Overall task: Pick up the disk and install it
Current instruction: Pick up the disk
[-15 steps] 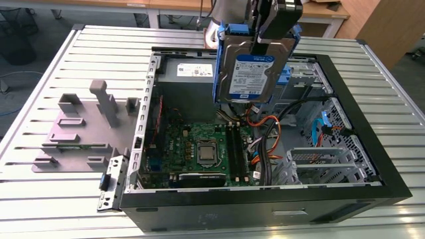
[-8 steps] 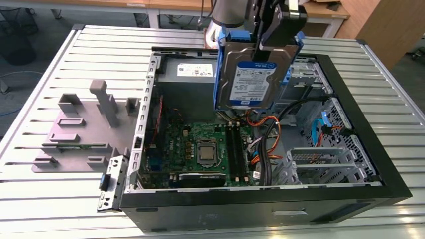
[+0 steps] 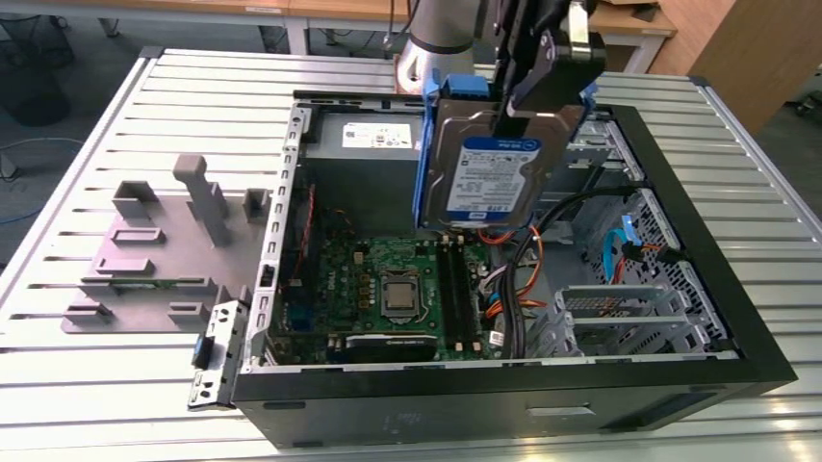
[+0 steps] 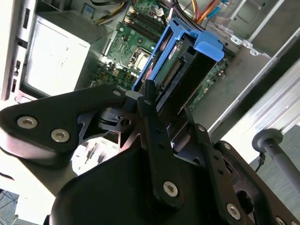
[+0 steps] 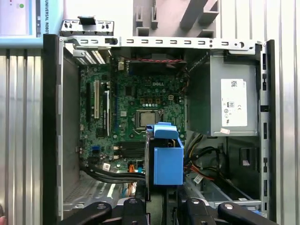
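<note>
Gripper clamped on the disk, held upright above the open computer case: carrying stage, I'd say. Installing calls for squaring its rails to the drive cage inside.

The arm stood at the table's far edge, its gripper pointing down, 2 fingers clamped on the disk, held upright.
</note>
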You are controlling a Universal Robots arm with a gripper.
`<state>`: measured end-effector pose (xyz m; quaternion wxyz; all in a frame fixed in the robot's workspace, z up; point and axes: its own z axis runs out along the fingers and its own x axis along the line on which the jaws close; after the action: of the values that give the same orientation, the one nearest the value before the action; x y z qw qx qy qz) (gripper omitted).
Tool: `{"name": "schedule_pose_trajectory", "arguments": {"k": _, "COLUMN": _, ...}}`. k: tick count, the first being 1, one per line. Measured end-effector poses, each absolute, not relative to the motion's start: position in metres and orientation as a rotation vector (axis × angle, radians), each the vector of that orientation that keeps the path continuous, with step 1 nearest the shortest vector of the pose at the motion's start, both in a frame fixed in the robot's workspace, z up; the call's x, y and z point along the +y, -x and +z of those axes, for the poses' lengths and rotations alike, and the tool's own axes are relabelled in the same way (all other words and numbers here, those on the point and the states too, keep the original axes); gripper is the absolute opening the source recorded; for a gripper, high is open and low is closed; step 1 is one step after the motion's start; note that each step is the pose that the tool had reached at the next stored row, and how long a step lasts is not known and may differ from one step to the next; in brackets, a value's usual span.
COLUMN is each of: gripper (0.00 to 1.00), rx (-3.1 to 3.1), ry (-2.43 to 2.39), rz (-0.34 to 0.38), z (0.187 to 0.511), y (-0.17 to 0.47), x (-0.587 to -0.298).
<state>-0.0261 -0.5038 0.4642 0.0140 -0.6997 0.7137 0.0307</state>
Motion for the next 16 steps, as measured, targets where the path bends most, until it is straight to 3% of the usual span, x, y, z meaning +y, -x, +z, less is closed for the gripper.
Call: {"name": "schedule_pose_trajectory", "arguments": {"k": 16, "gripper": 0.35, "rx": 2.222, "ry": 2.179, "rz": 0.096, "z": 0.463, "y": 0.026, "x": -0.549}}
